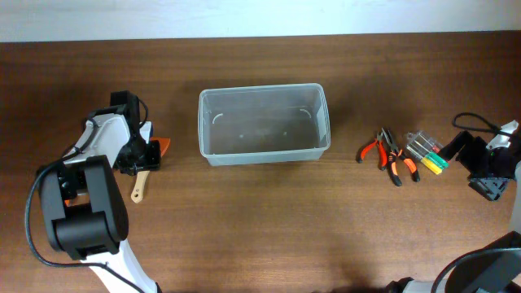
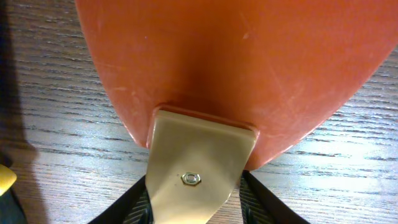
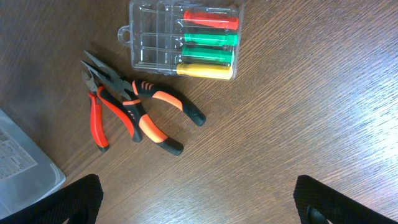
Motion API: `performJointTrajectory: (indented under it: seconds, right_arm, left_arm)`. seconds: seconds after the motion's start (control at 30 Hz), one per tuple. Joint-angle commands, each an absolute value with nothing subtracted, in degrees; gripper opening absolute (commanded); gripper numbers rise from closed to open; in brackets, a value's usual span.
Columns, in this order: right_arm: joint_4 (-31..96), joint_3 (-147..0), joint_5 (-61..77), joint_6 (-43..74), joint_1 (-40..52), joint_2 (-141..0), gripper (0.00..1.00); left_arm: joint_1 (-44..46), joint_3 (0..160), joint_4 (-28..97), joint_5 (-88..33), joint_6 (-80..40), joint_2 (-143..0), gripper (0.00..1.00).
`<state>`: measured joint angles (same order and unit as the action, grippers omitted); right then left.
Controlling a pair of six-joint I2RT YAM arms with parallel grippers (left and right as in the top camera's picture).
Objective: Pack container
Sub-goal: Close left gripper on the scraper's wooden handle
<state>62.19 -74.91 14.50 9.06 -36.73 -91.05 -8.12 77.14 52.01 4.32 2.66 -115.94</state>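
The clear plastic container (image 1: 262, 88) stands empty at the table's middle; its corner shows in the right wrist view (image 3: 18, 171). My left gripper (image 1: 140, 160) is left of it, closing on the beige wooden handle (image 2: 199, 168) of an orange-bladed scraper (image 2: 236, 62) that lies on the table; the blade (image 1: 164, 145) points toward the container. My right gripper (image 3: 214, 205) is open and empty over bare table at the far right (image 1: 488, 181), just right of the hand tools.
Red-handled pliers (image 3: 99, 121) (image 1: 373, 149) and orange-and-black pliers (image 3: 155, 118) (image 1: 400, 165) lie right of the container. A small clear case of coloured screwdrivers (image 3: 186, 37) (image 1: 428, 153) lies next to them. The table's far edge runs along the top of the overhead view.
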Motion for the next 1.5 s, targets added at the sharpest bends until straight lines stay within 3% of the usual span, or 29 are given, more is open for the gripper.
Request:
performJointTrajectory:
  seconds: [0.0, 0.17, 0.33, 0.5, 1.47]
  right_arm:
    - [62.2, -75.8, 14.6, 9.5, -36.8, -91.2, 0.98]
    - [62.2, -75.8, 14.6, 9.5, -36.8, -91.2, 0.99]
    - [62.2, -75.8, 14.6, 9.5, -36.8, -91.2, 0.99]
    - [62.2, -75.8, 14.6, 9.5, -36.8, -91.2, 0.98]
    - [62.2, -75.8, 14.6, 9.5, -36.8, -91.2, 0.98]
  left_arm:
    - [-8.1, 76.9, 51.5, 4.3, 3.1, -117.3, 0.41]
    - [-8.1, 76.9, 49.6, 4.3, 7.3, -117.3, 0.33]
    - [-8.0, 77.0, 47.9, 4.1, 10.7, -117.3, 0.09]
    - [-8.0, 77.0, 47.4, 4.0, 10.9, -117.3, 0.02]
    - [-2.5, 82.7, 55.7, -0.2, 15.3, -113.2, 0.02]
